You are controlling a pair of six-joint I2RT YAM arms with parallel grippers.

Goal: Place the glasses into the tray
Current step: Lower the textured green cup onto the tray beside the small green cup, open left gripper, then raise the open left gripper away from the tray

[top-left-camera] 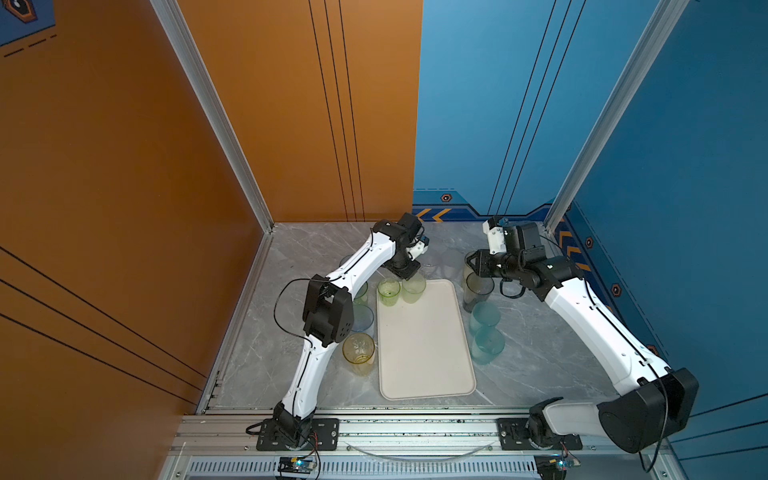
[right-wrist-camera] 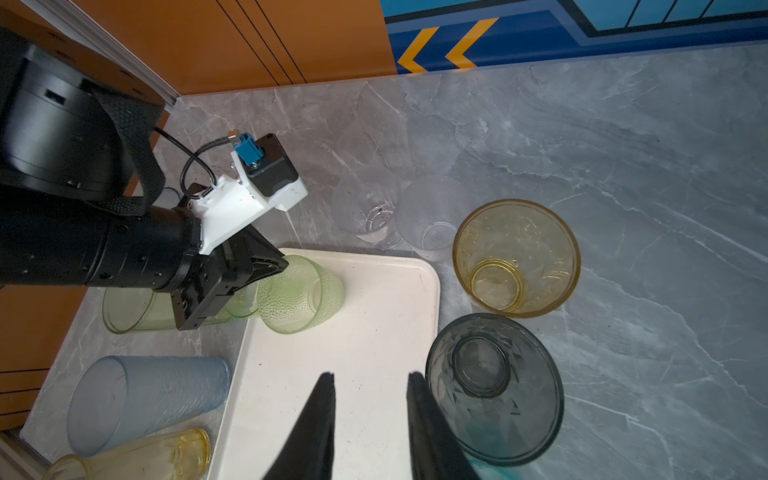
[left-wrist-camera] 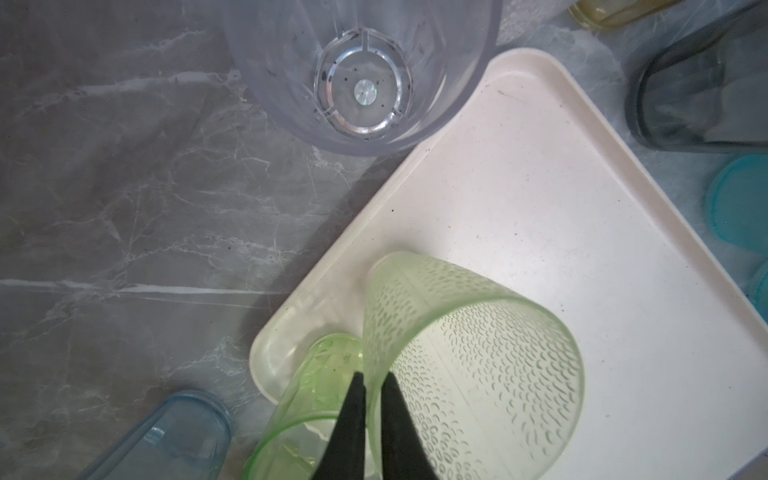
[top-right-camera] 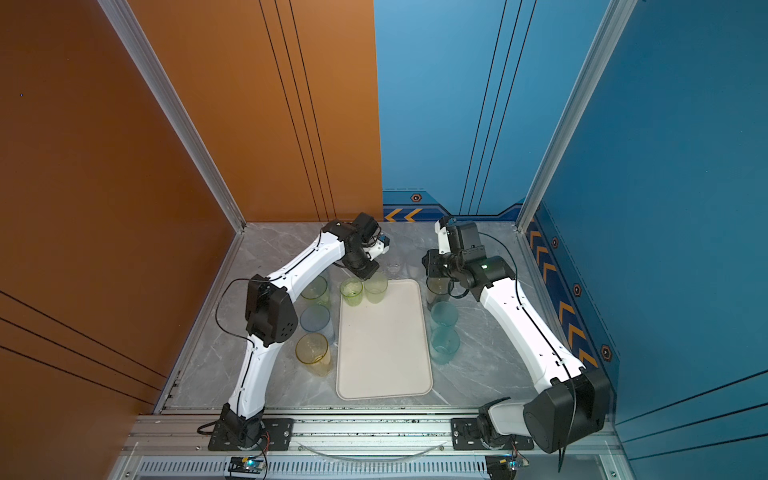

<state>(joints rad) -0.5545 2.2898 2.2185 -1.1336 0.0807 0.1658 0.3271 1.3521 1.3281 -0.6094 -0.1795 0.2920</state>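
Observation:
The cream-white tray [top-left-camera: 424, 345] [top-right-camera: 382, 345] lies in the middle of the table. In both top views two green glasses stand at its far left corner, a faceted one [top-left-camera: 389, 292] [top-right-camera: 351, 292] and a dimpled one [top-left-camera: 414, 289] [top-right-camera: 376, 287]. My left gripper [left-wrist-camera: 374, 376] is shut on the rim wall of the dimpled glass [left-wrist-camera: 478, 361], one finger inside and one outside. My right gripper [right-wrist-camera: 371, 376] hangs open over the tray's far right part, empty, beside a smoky grey glass [right-wrist-camera: 494, 390].
Left of the tray stand a yellow glass [top-left-camera: 359, 351], a blue one [top-left-camera: 362, 318] and a green one half hidden by my arm. To its right are two teal glasses [top-left-camera: 485, 316] and an amber glass [right-wrist-camera: 515, 257]. Two clear glasses [right-wrist-camera: 365, 208] stand behind it.

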